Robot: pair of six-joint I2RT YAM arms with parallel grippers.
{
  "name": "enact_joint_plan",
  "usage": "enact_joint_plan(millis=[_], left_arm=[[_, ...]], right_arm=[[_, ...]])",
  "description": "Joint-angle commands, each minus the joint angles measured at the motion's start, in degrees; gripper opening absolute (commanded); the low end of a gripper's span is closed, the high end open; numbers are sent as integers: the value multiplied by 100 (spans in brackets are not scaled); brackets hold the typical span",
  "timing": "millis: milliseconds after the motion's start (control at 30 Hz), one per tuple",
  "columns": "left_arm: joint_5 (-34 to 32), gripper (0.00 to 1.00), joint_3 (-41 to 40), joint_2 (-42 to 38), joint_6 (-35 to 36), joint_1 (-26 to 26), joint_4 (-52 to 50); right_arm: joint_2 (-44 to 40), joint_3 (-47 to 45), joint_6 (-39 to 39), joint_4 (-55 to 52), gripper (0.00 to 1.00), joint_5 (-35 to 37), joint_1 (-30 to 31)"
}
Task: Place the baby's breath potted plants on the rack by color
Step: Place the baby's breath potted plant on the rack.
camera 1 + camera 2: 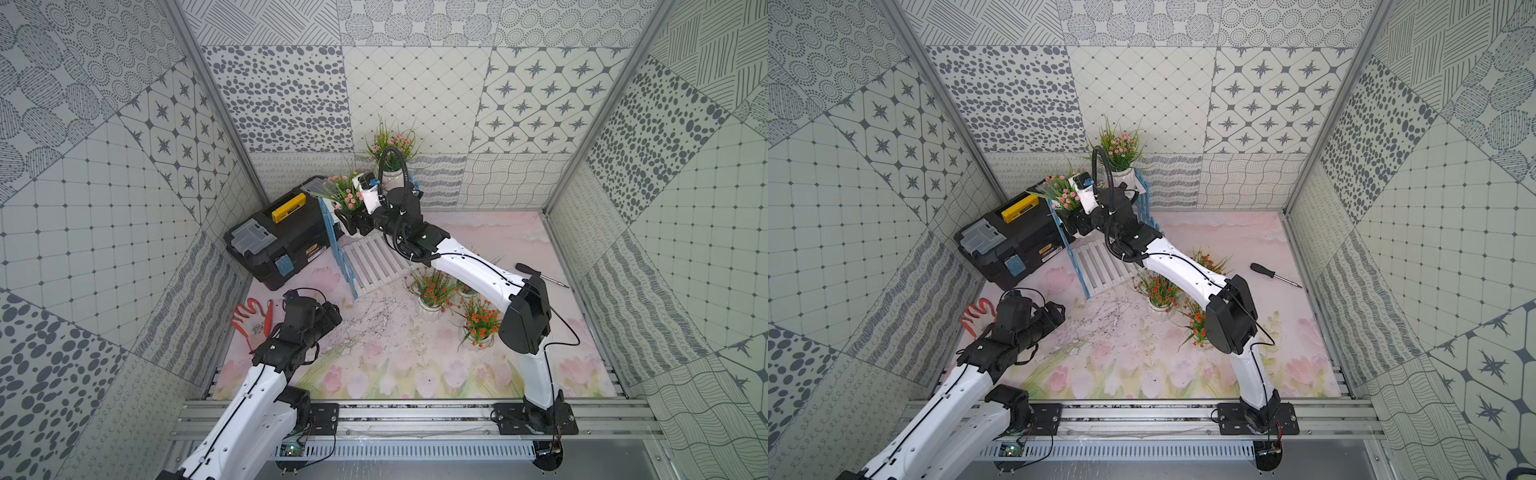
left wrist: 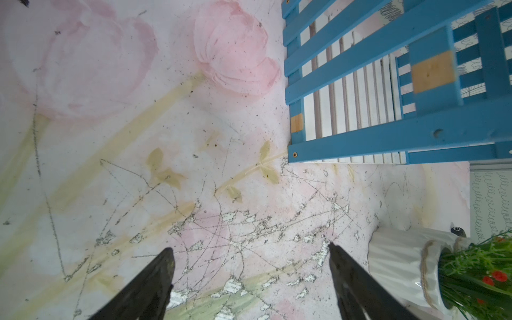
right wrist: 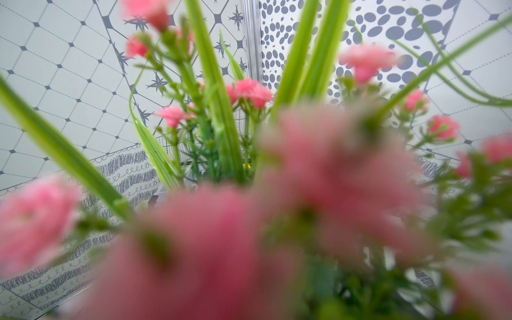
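Steadiness matters: the right gripper (image 1: pixel 347 219), its grip hidden by the pink plant (image 1: pixel 344 192), should seat it flat on the rack (image 1: pixel 332 232); the left gripper (image 2: pixel 250 252) hangs open, empty.

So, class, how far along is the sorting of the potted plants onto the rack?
Done: one pink plant stands on the top shelf of the rack. In hand: the second pink plant is at the right gripper by that shelf, grip hidden. To do: three orange-red plants wait on the table; the left gripper is open and empty.
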Motion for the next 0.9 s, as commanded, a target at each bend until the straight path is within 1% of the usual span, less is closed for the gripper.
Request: enact_joint_plan(millis=[0,267,433,633,733,800,867], left_arm=[[45,87,-24,-39,1,-9,164],[58,88,-52,-31,-17,-9,192],[78,88,-101,-58,-49,-9,244],[75,88,-139,-48,-60,-13,294],[71,88,-118,-24,-55,-9,295],[61,88,-97,-13,-50,-9,298],[62,88,-83,-11,-50,-9,303]], right_arm=[[132,647,-201,411,70,-205,-29],[821,1793,-294,225,70,-371,-206],[1187,2182,-413,447,71,-465,-316],[1851,3113,-477,511,71,-500,-442],[2255,3786,-420,252,71,-490,-501],[2388,4009,-380,183,71,-482,-523],[2414,4022,-365,189,72,-471,-540]])
